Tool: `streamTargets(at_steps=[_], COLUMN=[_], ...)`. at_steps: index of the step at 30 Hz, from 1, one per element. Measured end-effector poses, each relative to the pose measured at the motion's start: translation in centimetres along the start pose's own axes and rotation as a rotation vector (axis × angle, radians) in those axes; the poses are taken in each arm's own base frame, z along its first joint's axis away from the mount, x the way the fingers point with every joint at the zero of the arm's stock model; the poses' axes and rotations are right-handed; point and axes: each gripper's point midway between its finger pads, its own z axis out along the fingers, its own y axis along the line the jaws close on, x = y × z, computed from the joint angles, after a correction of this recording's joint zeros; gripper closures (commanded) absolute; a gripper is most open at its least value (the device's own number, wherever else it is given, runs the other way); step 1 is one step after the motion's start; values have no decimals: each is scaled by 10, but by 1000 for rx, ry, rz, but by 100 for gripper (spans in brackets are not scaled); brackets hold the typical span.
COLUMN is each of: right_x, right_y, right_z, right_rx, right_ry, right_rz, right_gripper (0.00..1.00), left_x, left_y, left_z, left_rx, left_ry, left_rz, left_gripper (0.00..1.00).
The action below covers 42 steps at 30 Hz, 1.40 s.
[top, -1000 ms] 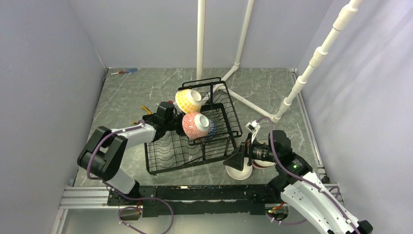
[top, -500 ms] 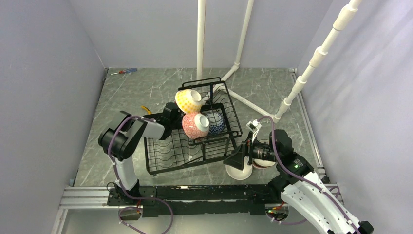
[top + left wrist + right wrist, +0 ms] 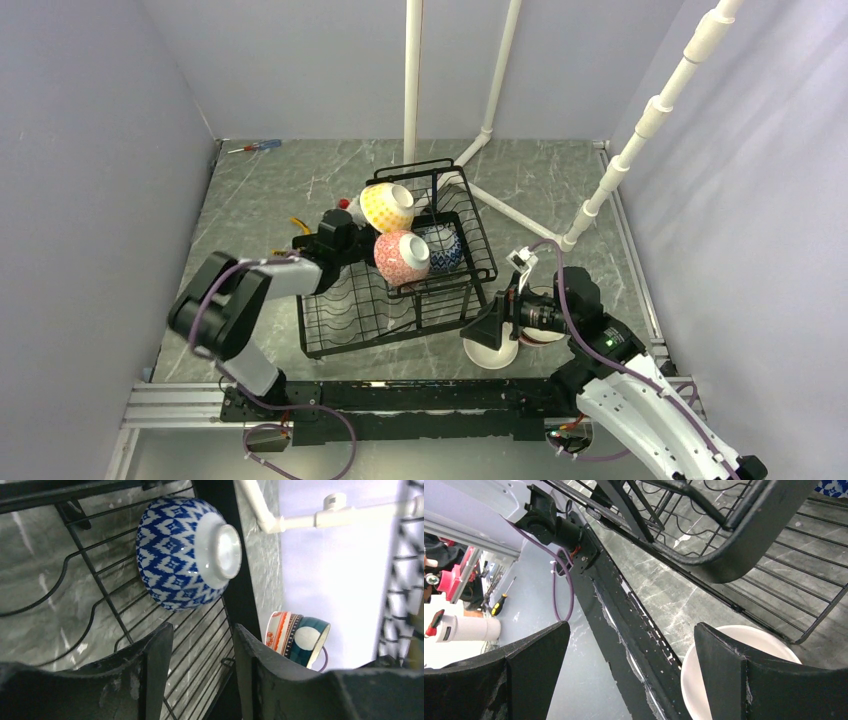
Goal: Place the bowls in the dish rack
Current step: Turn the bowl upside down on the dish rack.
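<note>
Roughly midway: the left gripper (image 3: 202,630), jaws partly apart and empty, sits at the rack's (image 3: 350,310) left side. Three bowls are loaded, tipped in its upper basket: yellow bowl (image 3: 386,206), pink bowl (image 3: 402,257), blue bowl (image 3: 185,550). Right of the rack, a white bowl (image 3: 492,355) lies under the wide-spread right gripper (image 3: 631,627), and a striped-and-teal stack (image 3: 300,637) waits nearby.

We get soft, even overhead light in the top view, with only faint shadows under the dish rack (image 3: 380,338). Up close, glare sits on the foot of the blue-white zigzag bowl (image 3: 170,550), and our left gripper (image 3: 202,630) looks dark and slightly soft. The wall (image 3: 330,580) behind washes out pale.
</note>
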Motion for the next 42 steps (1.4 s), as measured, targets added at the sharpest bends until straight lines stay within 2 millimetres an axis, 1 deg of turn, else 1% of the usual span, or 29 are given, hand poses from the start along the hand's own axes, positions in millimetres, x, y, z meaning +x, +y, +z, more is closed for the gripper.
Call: streamTargets(at_steps=[2,6,9,13,14,20,24,26,29,35,39,42], right_x=[0,0,0,3,4,8,11,13,16,27,29,32], right_y=[0,0,-3,-8,-10,-16,-18,-20,-24,-33,-34,-35], right_z=[0,-1,0,0,-1,-1,-1,-1,0,4,5,6], right_rx=[0,1,19,47,54,86,95,105,119,148,153,154], right_ry=[-2,-3,-4,5,6,6,1,-1,3,18,26,33], right_rz=[-2,-2,3,18,21,57,86,104,135,187,202,211], right_gripper=[0,1,1,1,1,2,3,4,6,9,11,14], left_x=[-6,-16,-19,-17,-17,-19,-24,-27,-28,-21,-22,-23], left_y=[-7,-17,-17,-10,-8,4,6,9,17,33,29,21], left_z=[-16,-54,-80,-117,-127,-173,-195,-203,-208,-205,-202,-204], left_rx=[-8,-43,-99,-185,-209,-312,-350,-373,-418,-493,-506,-489], left_ry=[-45,-138,-200,-280,-304,-434,-515,-551,-569,-502,-461,-453], left_rz=[33,101,139,168,174,193,201,194,188,218,248,271], left_gripper=[42,33,24,8,6,5,5,5,5,5,5,5])
